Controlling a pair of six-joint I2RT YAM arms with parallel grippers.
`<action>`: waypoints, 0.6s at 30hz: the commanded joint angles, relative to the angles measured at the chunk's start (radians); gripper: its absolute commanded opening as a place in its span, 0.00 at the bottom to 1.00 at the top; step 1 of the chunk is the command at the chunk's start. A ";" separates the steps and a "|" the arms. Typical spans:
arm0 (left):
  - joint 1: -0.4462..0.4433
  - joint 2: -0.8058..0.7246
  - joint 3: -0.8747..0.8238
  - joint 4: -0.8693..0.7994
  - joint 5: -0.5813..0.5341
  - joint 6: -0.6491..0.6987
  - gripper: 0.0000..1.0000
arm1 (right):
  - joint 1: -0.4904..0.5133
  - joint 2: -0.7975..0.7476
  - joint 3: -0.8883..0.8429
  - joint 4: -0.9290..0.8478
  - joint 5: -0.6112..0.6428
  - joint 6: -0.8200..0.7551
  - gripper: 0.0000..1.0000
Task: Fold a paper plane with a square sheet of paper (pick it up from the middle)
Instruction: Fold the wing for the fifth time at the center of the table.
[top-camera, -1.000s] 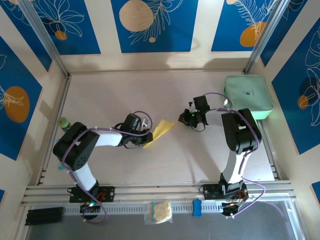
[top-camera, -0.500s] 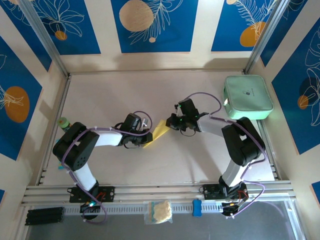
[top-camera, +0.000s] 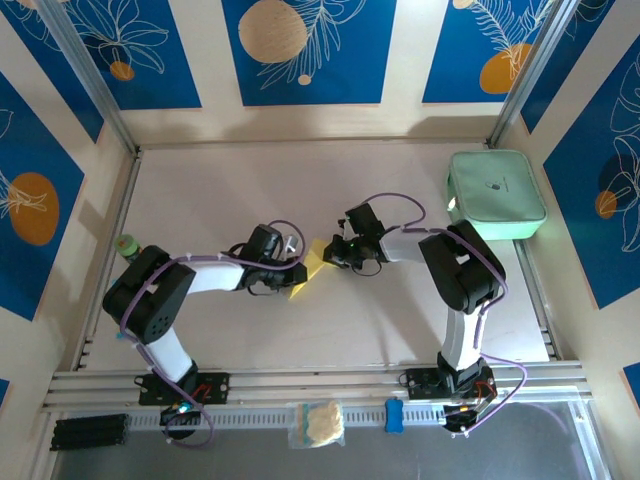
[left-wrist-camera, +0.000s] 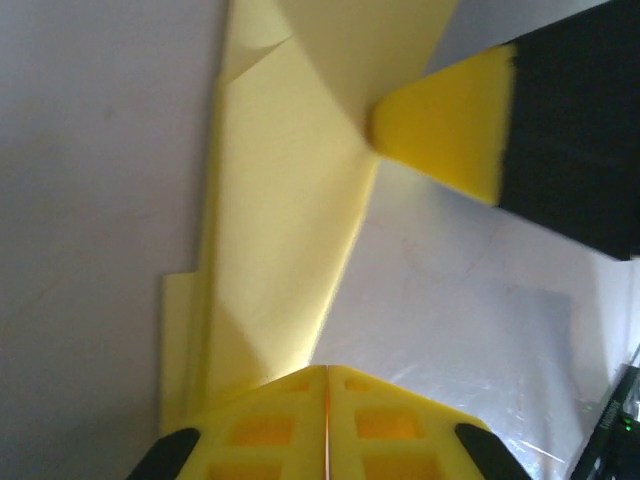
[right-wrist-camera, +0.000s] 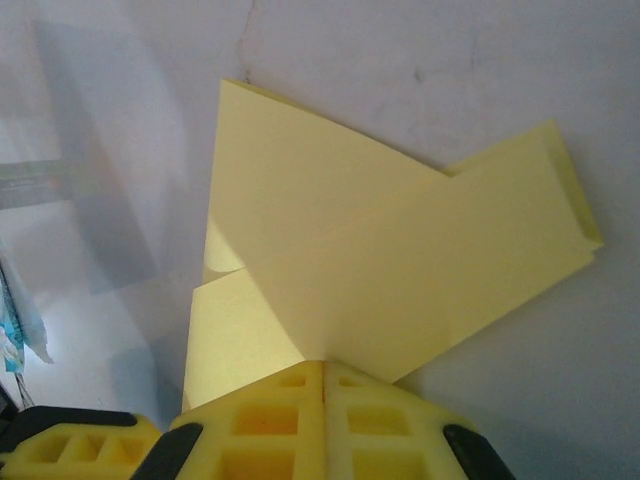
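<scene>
The right hand (top-camera: 335, 252), jaws shut, had swung across to press its tip on the half-folded paper plane (top-camera: 310, 266), which the left hand (top-camera: 289, 275) was touching; creasing looked underway.

The creased yellow paper plane (top-camera: 307, 268) sits folded at table (top-camera: 200, 200) centre.

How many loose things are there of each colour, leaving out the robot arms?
Yellow: 1, the paper plane
Green: 2, the mint-green case and a small green object
Cream: 1, the bagged wad
Blue: 1, a small blue piece
Black: 1, a ribbed black piece
Total: 6
</scene>
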 joint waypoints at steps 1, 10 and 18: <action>-0.002 0.030 0.061 0.012 0.040 0.040 0.11 | 0.004 0.034 0.022 -0.074 0.034 -0.023 0.05; -0.004 0.138 0.142 -0.023 0.035 0.079 0.08 | 0.001 0.051 0.039 -0.118 0.053 -0.040 0.05; -0.004 0.138 0.068 -0.055 0.013 0.093 0.03 | 0.002 0.076 0.086 -0.232 0.126 -0.058 0.04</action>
